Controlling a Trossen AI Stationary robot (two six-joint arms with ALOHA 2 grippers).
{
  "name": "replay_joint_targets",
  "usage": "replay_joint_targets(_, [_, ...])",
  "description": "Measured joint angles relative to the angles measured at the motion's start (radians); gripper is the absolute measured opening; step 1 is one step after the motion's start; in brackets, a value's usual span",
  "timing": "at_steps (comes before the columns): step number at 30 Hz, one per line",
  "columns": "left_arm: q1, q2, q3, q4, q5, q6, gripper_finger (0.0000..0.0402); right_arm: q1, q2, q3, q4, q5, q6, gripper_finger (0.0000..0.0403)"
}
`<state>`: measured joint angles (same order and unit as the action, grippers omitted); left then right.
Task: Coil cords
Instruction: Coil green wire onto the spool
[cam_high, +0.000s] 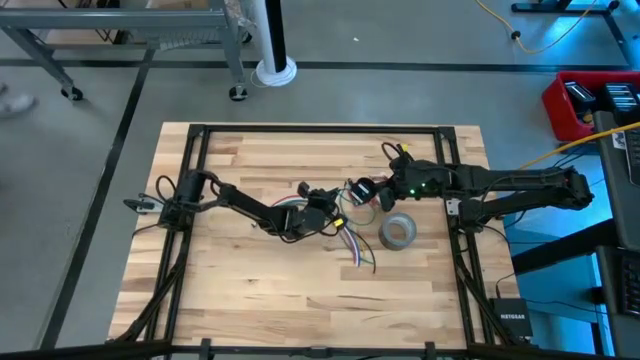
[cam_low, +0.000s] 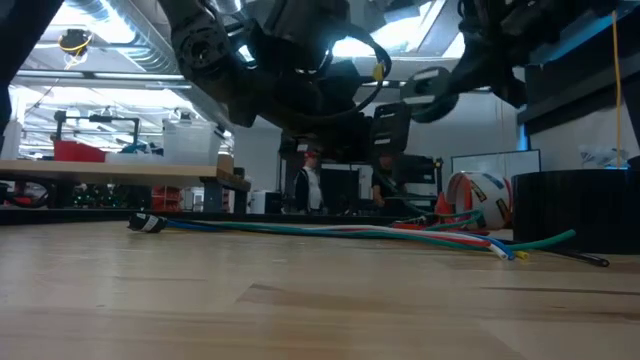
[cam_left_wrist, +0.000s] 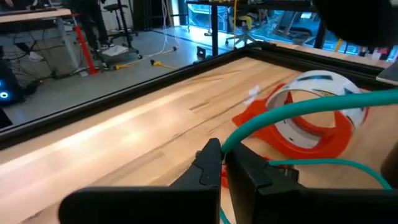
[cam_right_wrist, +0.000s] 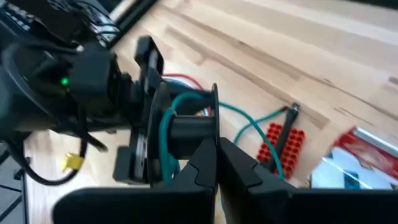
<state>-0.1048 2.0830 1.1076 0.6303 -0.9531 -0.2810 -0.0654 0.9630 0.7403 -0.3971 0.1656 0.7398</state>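
The multicoloured cord bundle (cam_high: 352, 240) (cam_low: 350, 231) lies flat along the table. My left gripper (cam_high: 335, 205) (cam_left_wrist: 222, 163) reaches in from the left, nearly level, and is shut on the dark green wire (cam_left_wrist: 280, 115). In the right wrist view the green wire (cam_right_wrist: 249, 127) makes turns around a dark spool-shaped part (cam_right_wrist: 186, 132) held by its rim in my right gripper. The wire's free end lies beside red pieces (cam_right_wrist: 283, 142). My right gripper (cam_high: 365, 190) (cam_right_wrist: 217, 152) is shut, slanting down, with its tips on the rim of that part. My left gripper pinches the green wire between its two fingertips (cam_left_wrist: 231, 144), coming nearly level from the table's left. The wire leaves the tips and arcs clear of the table past the red-and-white roll. My right gripper's shut tips hold the wire-wound dark part by its rim.
A grey tape roll (cam_high: 397, 232) lies on the table just right of the bundle. A red-and-white roll (cam_left_wrist: 311, 121) (cam_low: 480, 200) sits beyond the left gripper. A black frame (cam_high: 320, 130) runs around the wooden table top.
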Motion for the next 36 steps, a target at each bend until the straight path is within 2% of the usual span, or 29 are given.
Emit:
replay_joint_targets(6, [0.032,0.000,0.000,0.001,0.057,-0.011,0.0002,0.000,0.000,0.000,-0.059,-0.001,0.027,0.0007])
replay_joint_targets(15, [0.116,-0.056,0.000,-0.043,0.356,-0.110,0.0002,0.000,0.012,0.000,-0.112,-0.002,0.061,0.0007])
replay_joint_targets(19, [0.150,-0.090,0.029,-0.174,0.481,-0.164,0.0001,0.000,0.042,0.000,-0.124,-0.002,0.061,0.0007])
replay_joint_targets(24, [0.190,-0.100,0.125,-0.399,0.619,-0.191,0.0001,0.000,0.087,0.000,-0.125,-0.003,0.060,0.0007])
replay_joint_targets(31, [0.240,-0.100,0.264,-0.724,0.649,-0.183,0.0001,0.000,0.128,0.000,-0.129,-0.019,0.059,0.0007])
replay_joint_targets(36, [0.269,-0.101,0.302,-0.796,0.654,-0.183,0.0001,0.000,0.129,0.000,-0.125,-0.027,0.054,0.0007])
